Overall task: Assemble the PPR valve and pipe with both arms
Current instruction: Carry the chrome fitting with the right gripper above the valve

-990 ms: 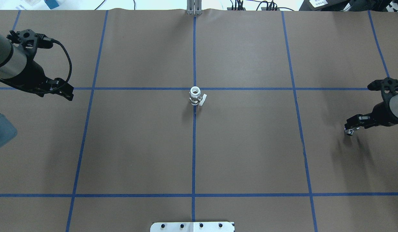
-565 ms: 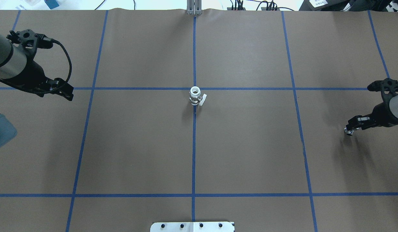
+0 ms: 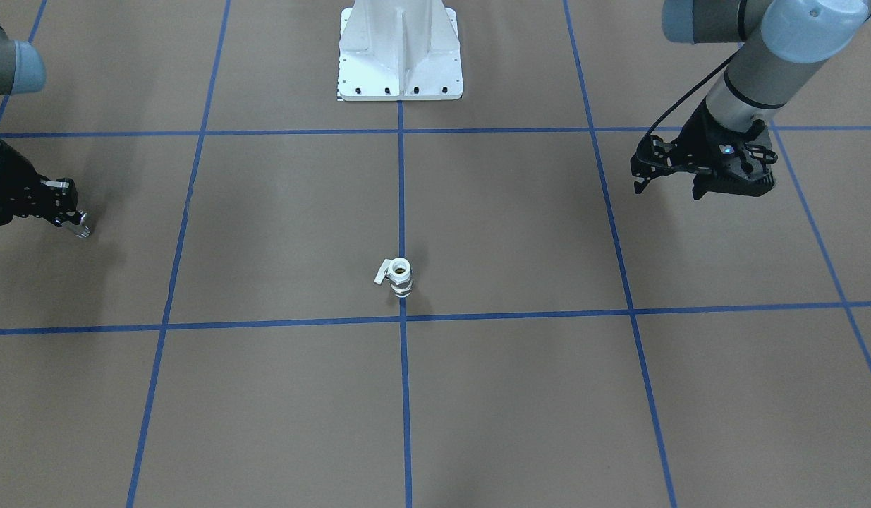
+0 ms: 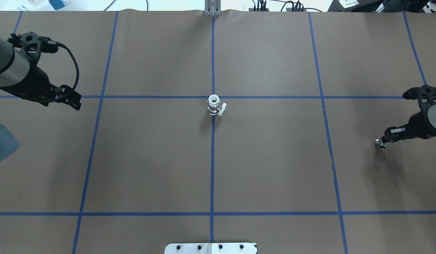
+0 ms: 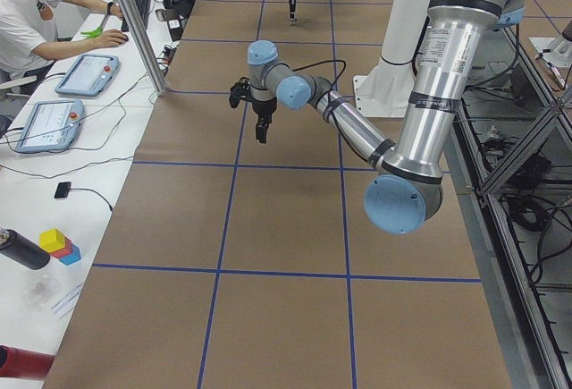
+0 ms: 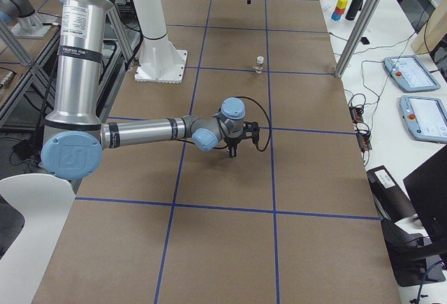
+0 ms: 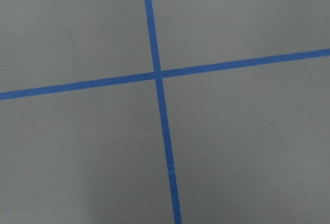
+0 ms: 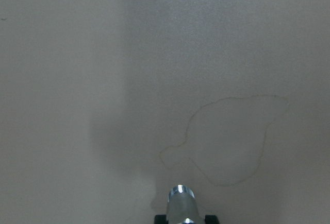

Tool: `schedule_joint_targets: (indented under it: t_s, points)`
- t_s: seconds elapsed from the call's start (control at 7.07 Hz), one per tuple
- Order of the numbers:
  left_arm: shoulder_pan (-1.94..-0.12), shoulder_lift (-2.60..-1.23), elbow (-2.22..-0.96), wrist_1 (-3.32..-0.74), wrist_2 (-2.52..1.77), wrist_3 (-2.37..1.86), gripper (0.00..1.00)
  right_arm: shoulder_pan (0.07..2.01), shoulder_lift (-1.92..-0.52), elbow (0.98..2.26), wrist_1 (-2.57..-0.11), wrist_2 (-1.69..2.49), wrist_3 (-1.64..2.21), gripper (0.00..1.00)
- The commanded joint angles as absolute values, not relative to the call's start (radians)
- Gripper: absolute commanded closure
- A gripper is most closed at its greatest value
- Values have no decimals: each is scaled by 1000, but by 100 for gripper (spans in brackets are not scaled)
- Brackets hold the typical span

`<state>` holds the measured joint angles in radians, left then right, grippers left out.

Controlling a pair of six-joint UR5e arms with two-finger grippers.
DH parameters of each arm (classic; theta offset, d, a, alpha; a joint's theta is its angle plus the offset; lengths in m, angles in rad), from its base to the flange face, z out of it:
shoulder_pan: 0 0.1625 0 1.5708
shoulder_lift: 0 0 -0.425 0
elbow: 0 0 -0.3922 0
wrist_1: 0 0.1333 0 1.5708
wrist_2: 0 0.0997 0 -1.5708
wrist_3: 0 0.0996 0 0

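Note:
The PPR valve (image 4: 214, 105) stands upright at the table's centre on a blue tape line, open white end up and lever to the side; it also shows in the front view (image 3: 398, 275) and the right view (image 6: 259, 63). My right gripper (image 4: 382, 142) hovers far right of it, shut on the small chrome pipe (image 4: 380, 144), which also shows in the front view (image 3: 82, 230) and the right wrist view (image 8: 181, 203). My left gripper (image 4: 76, 103) is far left of the valve, above the table; it looks open and empty in the front view (image 3: 666, 190).
Brown paper with a blue tape grid (image 7: 157, 74) covers the table. The white pedestal base (image 3: 400, 56) stands at the robot's side. An aluminium post (image 4: 212, 8) is at the far edge. Side tables with tablets (image 5: 85, 74) and an operator flank the table.
My right gripper has shifted slightly with the chrome pipe held in it. The left arm and the valve have stayed where they were.

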<state>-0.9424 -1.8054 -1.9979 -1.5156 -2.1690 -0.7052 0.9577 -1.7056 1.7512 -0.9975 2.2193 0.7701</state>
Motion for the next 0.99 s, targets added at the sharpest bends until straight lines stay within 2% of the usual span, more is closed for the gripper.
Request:
schedule_joint_targets:
  t_s: [0.0,0.14,0.57,0.85]
  points:
    - [-942,-1805,-1999,-1516,-2169,-707,4,979,-1694,1787,-1008,2241,772,100]
    - [-943,-1804,-1999,-1516,-2169,-707,4,979,-1646,1776,-1043,2238,775,100]
    - [-951,-1783,-2002,-1516,-2171,-675,4,973,-1287,1766,-1456,2206,822,100]
    - [-959,-1764,-2000,-1516,-2168,-631,4,907,-1037,1682,-1551,2160,1027,100]
